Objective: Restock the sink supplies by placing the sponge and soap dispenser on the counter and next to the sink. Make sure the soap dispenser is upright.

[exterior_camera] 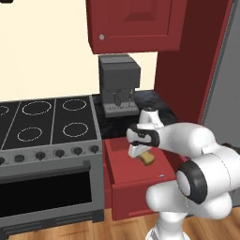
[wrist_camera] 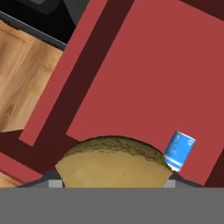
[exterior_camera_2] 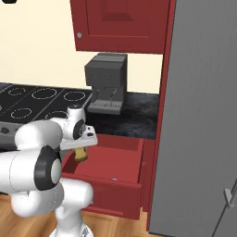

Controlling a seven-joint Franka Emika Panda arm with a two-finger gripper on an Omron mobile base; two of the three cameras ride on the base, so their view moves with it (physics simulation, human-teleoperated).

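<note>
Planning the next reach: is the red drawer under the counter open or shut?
Open. The drawer is pulled out from the cabinet, its inside exposed, with the sponge in the pincer above it.

**Camera placement**

Both base views look forward and down from behind the arm, one from each side, sharing the open red drawer [exterior_camera: 123,159], coffee machine [exterior_camera: 119,83] and stove top [exterior_camera: 47,123]. The hand view looks steeply down, close above the drawer floor [wrist_camera: 144,83] and wooden floor [wrist_camera: 22,87].

Sponge [wrist_camera: 114,164] rough, matt (drawer [wrist_camera: 148,78] smooth); floor [wrist_camera: 22,74] wood.
</note>
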